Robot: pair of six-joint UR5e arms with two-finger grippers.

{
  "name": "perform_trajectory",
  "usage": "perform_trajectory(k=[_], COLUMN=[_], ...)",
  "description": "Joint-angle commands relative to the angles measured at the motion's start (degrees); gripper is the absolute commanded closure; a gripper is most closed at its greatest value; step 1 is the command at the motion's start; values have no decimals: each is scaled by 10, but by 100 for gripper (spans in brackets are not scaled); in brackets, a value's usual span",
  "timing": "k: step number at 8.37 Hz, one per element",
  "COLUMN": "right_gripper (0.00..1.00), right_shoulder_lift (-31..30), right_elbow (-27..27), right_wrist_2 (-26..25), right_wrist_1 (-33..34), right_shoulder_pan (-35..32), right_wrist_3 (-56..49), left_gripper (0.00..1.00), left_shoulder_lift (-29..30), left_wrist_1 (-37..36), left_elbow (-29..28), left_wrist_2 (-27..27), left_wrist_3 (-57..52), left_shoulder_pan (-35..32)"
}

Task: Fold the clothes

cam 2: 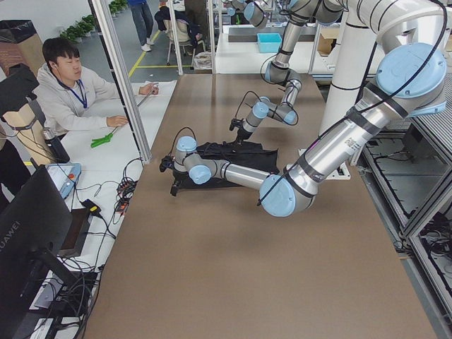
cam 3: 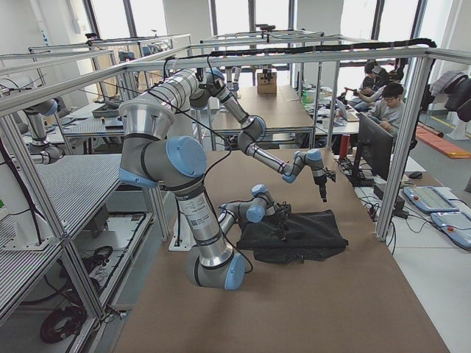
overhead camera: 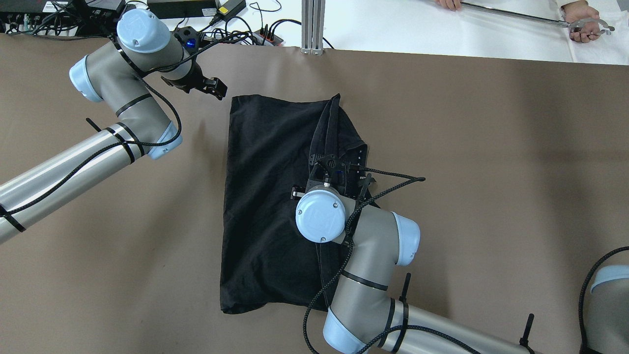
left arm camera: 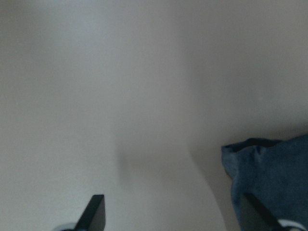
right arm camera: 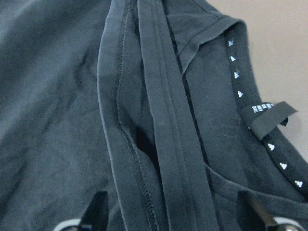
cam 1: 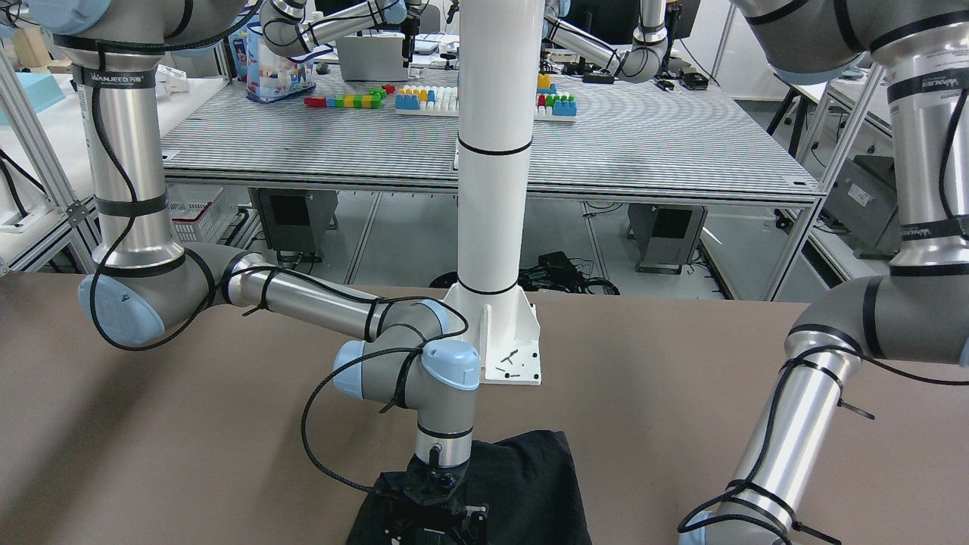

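Our right gripper [overhead camera: 338,164] is hanging, jaws spread wide, over the folded seam of the black clothes [overhead camera: 265,196] lying on the table [overhead camera: 491,147], while our left gripper [overhead camera: 212,89], likewise spread, is hovering beside their corner.

The clothes [overhead camera: 265,196] are soft, matt cloth.

black garment [cam 1: 530,484] cut by front view's bottom edge, left wrist view blurred
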State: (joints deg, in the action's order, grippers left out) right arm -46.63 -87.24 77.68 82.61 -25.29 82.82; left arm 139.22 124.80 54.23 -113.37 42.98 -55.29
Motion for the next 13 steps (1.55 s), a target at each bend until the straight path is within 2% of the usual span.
perform_trajectory(k=[1,4,7,10,12,13], right_gripper=[6,6,6,6,6,6], right_shoulder_lift=[18,18,8,-27,-41,-34], right_elbow=[36,36,36,31,17,-10], right_wrist_2=[2,3,3,48,49,50], right_wrist_1=[62,91,91,85,84,89], right_shoulder_pan=[-5,-13,-30,-48,-48,-48], right_wrist_3=[-74,-118,-147,-191,-192,-191], left_gripper=[0,0,0,0,0,0], left_shoulder_lift=[-1,-4,-4,-4,-4,-4], left_wrist_1=[1,1,1,1,1,1], left_elbow=[0,1,1,1,0,0], left_wrist_2=[0,0,0,0,0,0], left_wrist_3=[0,0,-1,-2,-2,-2], left_shoulder_pan=[0,0,0,0,0,0])
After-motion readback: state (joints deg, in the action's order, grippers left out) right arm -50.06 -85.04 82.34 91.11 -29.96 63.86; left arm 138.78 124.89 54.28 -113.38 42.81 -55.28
